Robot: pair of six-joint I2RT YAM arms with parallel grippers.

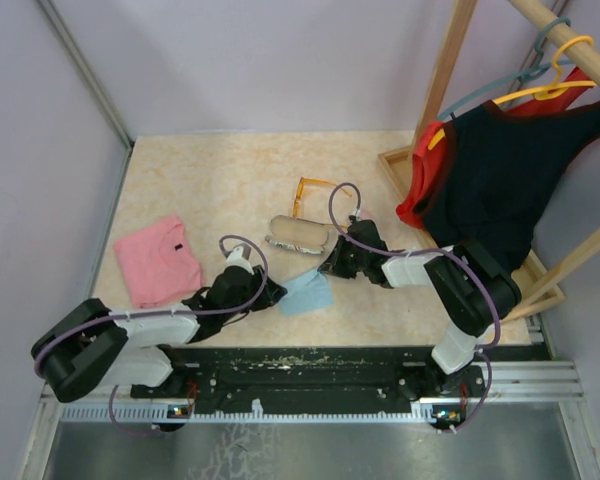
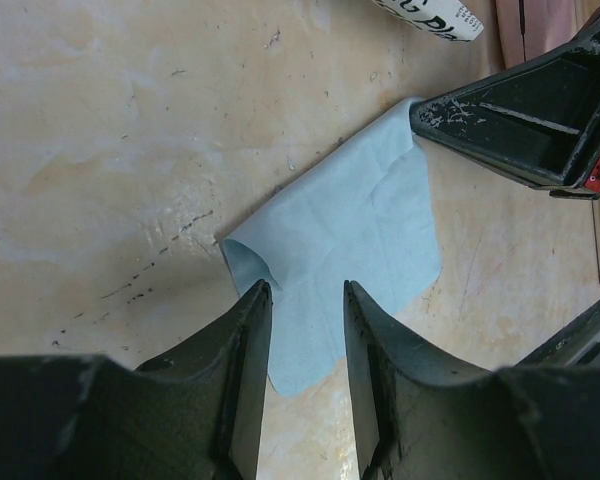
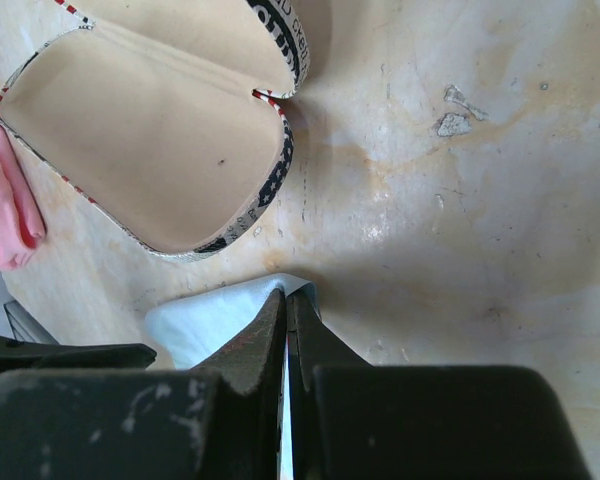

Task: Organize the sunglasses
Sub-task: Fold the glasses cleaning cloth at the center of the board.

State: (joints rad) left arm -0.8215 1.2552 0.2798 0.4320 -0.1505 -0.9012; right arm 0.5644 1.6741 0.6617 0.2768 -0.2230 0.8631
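The orange-framed sunglasses lie on the table behind the open printed case. The black-framed sunglasses are not in view. A light blue cloth lies flat in front of the case. My right gripper is shut on the cloth's far corner, low at the table, next to the open case. My left gripper is open at the cloth's near-left edge; in the left wrist view its fingers straddle the cloth without closing on it.
A folded pink cloth lies at the left. A wooden clothes rack with a black and a red garment on hangers stands at the right. The table's walls run close at the left and back.
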